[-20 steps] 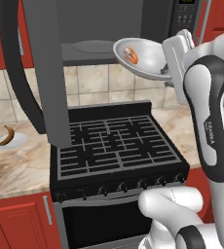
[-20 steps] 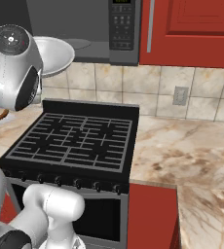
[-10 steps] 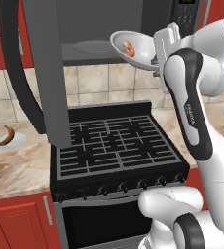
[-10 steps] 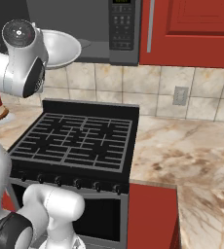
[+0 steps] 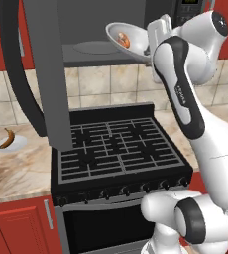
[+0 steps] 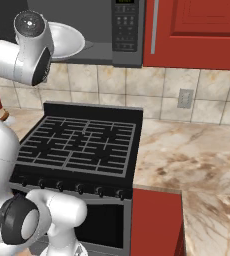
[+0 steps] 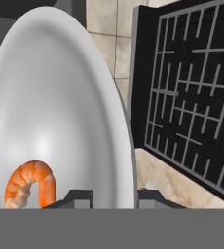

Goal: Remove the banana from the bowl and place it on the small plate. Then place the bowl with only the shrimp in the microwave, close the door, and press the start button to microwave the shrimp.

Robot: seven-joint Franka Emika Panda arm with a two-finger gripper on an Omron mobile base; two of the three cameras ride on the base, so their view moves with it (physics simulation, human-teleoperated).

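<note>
The gripper (image 5: 148, 43) is pinched on the rim of the bowl (image 5: 128, 39), jaws well apart with the bowl's wall between them, as the hand view shows with a fingertip (image 7: 77, 198) either side of the rim. Over the last second the arm has swung the bowl up and leftward, from out over the stove's (image 5: 118, 149) right side to the mouth of the microwave (image 5: 103, 30). The bowl now hangs tilted just at the cavity's lower edge, partly past it, above the back of the stove. The shrimp (image 5: 123, 39) lies alone in the bowl, low against its wall near the gripped rim.

Left of the stove, on the counter, the banana (image 5: 7, 138) rests on the plate (image 5: 12, 144), so that part of the task looks finished. The door (image 5: 41, 74) stands wide open, swung out to the left of the cavity.

In my judgement the bowl is in the middle of going in: it wants levelling and setting on the cavity floor before release. The tilt is the risk, since the shrimp could slide out.
</note>
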